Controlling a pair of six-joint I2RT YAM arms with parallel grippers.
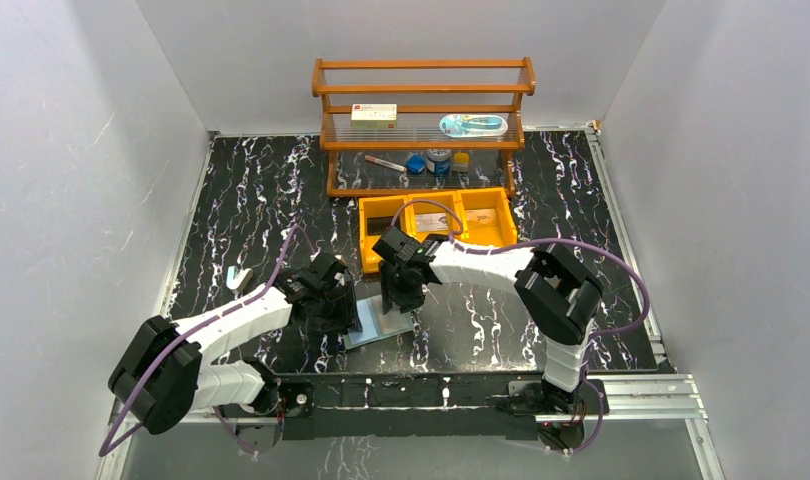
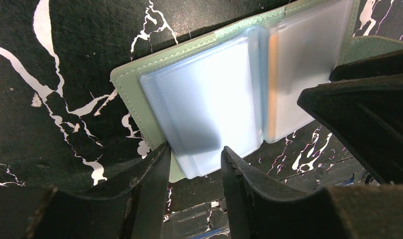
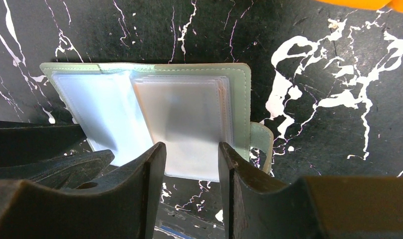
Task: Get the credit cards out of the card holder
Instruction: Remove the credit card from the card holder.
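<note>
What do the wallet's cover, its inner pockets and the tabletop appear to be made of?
Wallet cover: matte sage-green leather or imitation leather, judging by the stitched seam along its edge.
Inner pockets: thin, flexible frosted plastic, translucent with a soft sheen.
Tabletop: glossy black with white veins, marble-look; real stone or printed laminate cannot be told.

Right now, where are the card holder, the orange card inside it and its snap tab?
card holder (image 2: pixel 204 99): left wrist view, on its left clear pocket.
orange card (image 2: pixel 272 89): left wrist view, on its edge behind frosted plastic.
snap tab (image 3: pixel 263 144): right wrist view, on the tab's rounded end.
</note>
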